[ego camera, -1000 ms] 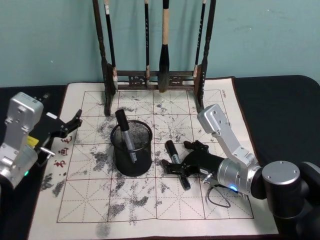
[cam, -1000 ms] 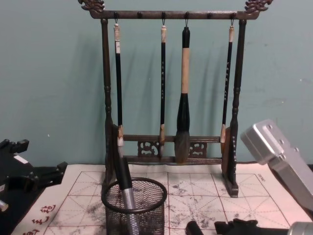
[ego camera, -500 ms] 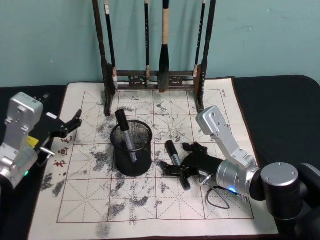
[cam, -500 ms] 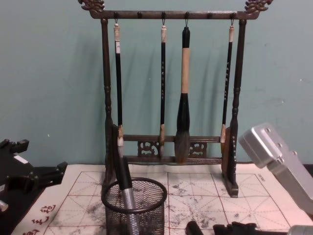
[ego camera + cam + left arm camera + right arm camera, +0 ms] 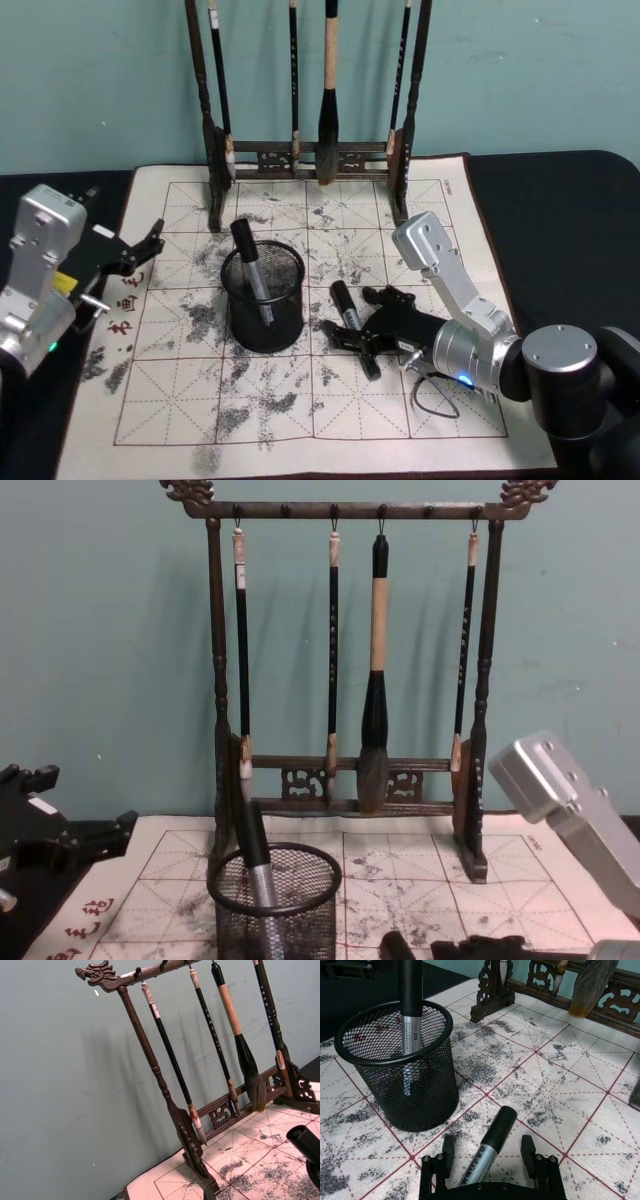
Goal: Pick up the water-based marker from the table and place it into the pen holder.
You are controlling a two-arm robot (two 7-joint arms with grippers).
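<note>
A black-and-silver water-based marker [image 5: 352,326] [image 5: 487,1152] lies flat on the white gridded mat of the table [image 5: 270,420], just right of the pen holder. My right gripper [image 5: 358,330] [image 5: 487,1152] is low over the mat, open, its fingers [image 5: 448,1150] straddling the marker without closing on it. The pen holder [image 5: 263,296] [image 5: 400,1067] [image 5: 275,900] is a black mesh cup with one marker [image 5: 249,268] standing tilted inside. My left gripper [image 5: 150,243] is parked at the mat's left edge, open and empty.
A tall brown wooden brush rack [image 5: 310,150] [image 5: 350,680] [image 5: 200,1085] with several hanging brushes stands at the back of the mat. Dark tabletop [image 5: 560,210] surrounds the mat on the right and left.
My right gripper has crept slightly left and forward along the marker toward the pen holder. The left arm and the marker have not moved.
</note>
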